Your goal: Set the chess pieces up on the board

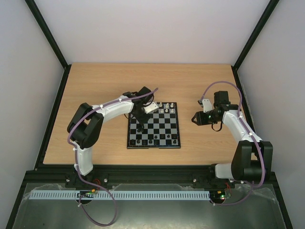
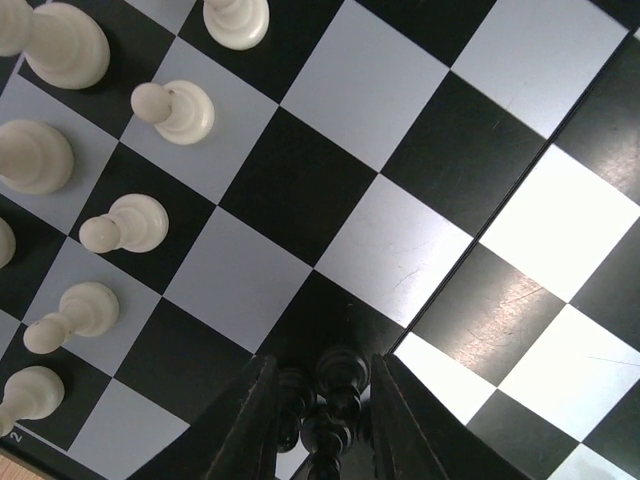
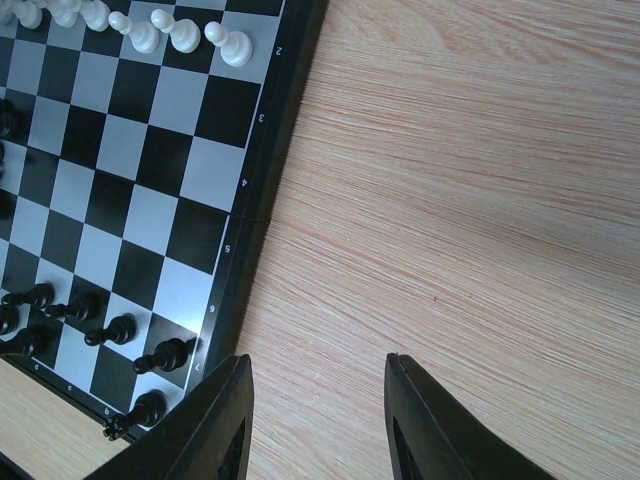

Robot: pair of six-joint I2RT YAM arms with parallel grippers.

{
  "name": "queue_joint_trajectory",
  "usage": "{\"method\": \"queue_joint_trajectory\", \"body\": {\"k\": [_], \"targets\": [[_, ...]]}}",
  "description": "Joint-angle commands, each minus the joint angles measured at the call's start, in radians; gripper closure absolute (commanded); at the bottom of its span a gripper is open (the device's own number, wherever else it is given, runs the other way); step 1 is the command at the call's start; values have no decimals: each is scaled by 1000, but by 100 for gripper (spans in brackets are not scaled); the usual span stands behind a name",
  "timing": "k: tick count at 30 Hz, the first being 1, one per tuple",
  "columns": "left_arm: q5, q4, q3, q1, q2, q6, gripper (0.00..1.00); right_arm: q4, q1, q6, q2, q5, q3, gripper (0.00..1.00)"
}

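The board lies mid-table. White chess pieces stand along its far rows and black chess pieces along its near rows. My left gripper hangs low over the board's left side. In the left wrist view my left gripper has its jaws close around a dark black piece over the board, with white pawns to the left. My right gripper is open and empty above bare wood right of the board. It also shows in the right wrist view, beside the board and black pawns.
The wooden table is ringed by a black frame and pale walls. The board's black rim runs just left of my right gripper's fingers. Purple cables loop over both arms.
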Motion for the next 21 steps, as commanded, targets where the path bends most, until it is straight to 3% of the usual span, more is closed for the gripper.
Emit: {"method": "queue_joint_trajectory", "body": {"k": [1,10,21], "targets": [[-14,-23,11,6,16,-3,73,-27,-4,-5,-1,-14,-3,63],[10,-36,-6,3,19,5,80,-22,-4,-3,3,-17,-7,63],[3,-54,-13,-18,31,14,80,-24,-4,-4,0,-15,-7,63]]}}
